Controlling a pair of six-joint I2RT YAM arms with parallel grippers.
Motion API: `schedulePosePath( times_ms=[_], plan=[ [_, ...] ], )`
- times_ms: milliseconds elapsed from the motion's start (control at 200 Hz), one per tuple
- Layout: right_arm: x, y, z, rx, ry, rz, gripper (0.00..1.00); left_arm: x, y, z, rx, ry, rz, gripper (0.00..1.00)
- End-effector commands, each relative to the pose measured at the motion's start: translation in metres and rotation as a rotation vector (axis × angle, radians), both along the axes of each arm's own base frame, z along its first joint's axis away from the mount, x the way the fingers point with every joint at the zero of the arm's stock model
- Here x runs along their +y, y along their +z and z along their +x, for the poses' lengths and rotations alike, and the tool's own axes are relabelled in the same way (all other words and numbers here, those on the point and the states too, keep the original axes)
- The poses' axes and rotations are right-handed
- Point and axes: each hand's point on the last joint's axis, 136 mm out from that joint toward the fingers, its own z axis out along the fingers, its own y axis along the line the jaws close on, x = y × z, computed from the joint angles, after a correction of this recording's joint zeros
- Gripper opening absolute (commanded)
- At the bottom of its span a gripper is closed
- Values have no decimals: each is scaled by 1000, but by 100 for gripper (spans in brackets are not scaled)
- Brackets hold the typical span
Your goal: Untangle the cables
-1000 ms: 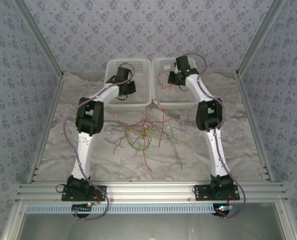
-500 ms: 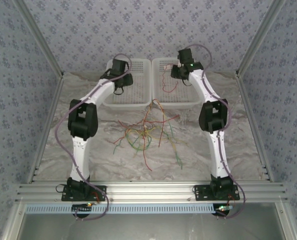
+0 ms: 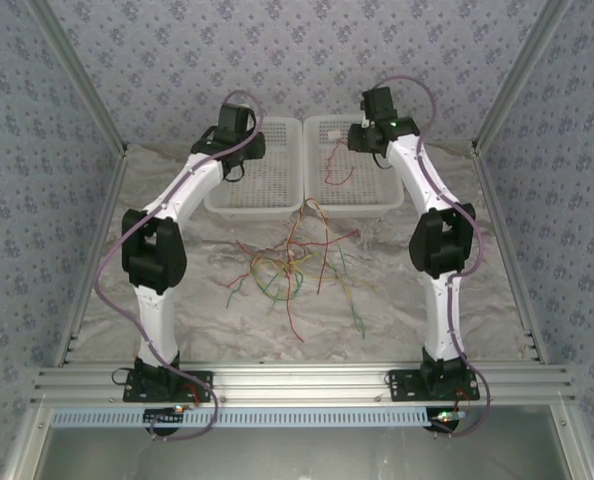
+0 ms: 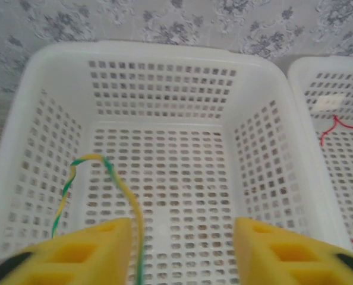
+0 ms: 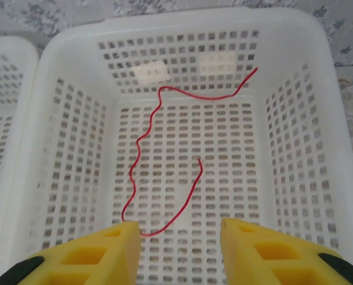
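Top external, marbled tabletop (image 3: 209, 322), floral-papered walls (image 3: 297, 60), cables (image 3: 292, 262) tangled mid-table, left pincer (image 4: 182, 228) and right pincer (image 5: 179, 228) released over white baskets (image 3: 255, 208)

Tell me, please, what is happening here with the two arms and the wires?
The left pincer is open above the left basket, with a yellow-green cable inside. The right pincer is open above the right basket, which holds a red cable. The other cables lie tangled on the table, so the sorting is not finished.
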Motion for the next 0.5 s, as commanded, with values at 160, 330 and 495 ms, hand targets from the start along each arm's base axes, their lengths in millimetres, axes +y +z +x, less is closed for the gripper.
schedulePosePath(
  times_ms=[160,330,495],
  plan=[
    [37,73,-48,-121,126,147,44,-34,-70,-8,255,-159,84,25],
    [40,86,-70,-160,138,174,45,-15,-99,-5,308,-84,255,45],
    [40,99,-85,-185,150,157,46,-5,-85,4,246,-82,509,94]
  ],
)
